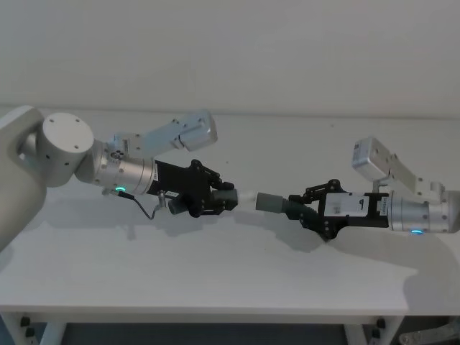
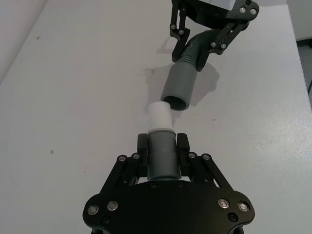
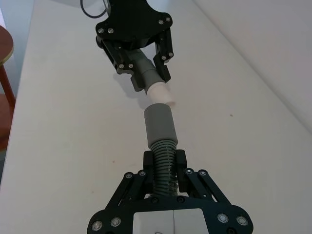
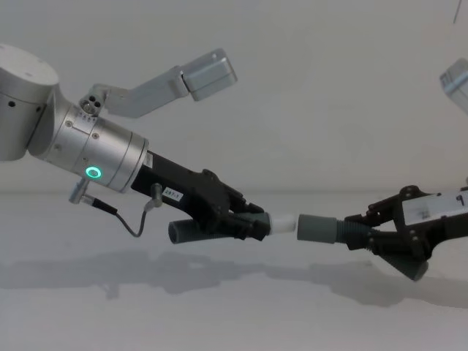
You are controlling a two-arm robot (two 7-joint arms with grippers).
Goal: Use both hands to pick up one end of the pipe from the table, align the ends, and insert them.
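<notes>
— Grippers, head view? Left gripper (image 1: 228,195) clasps the white-tipped pipe piece (image 1: 237,197); right gripper (image 1: 298,207) clasps the sleeved pipe piece (image 1: 277,204), both above mid-table (image 1: 215,280).

— Chest view? White tip and sleeve mouth nearly meet (a narrow gap remains).

— Wrist views? Tip just outside the sleeve, slightly offset.

Two grippers: left gripper (image 1: 219,198), right gripper (image 1: 300,208), each clamped on one pipe piece. Two pipe pieces: one grey with a white tip (image 4: 281,223), one ribbed with a wide grey sleeve (image 4: 316,227). One table (image 1: 215,273). Two green rings, one per arm.
</notes>
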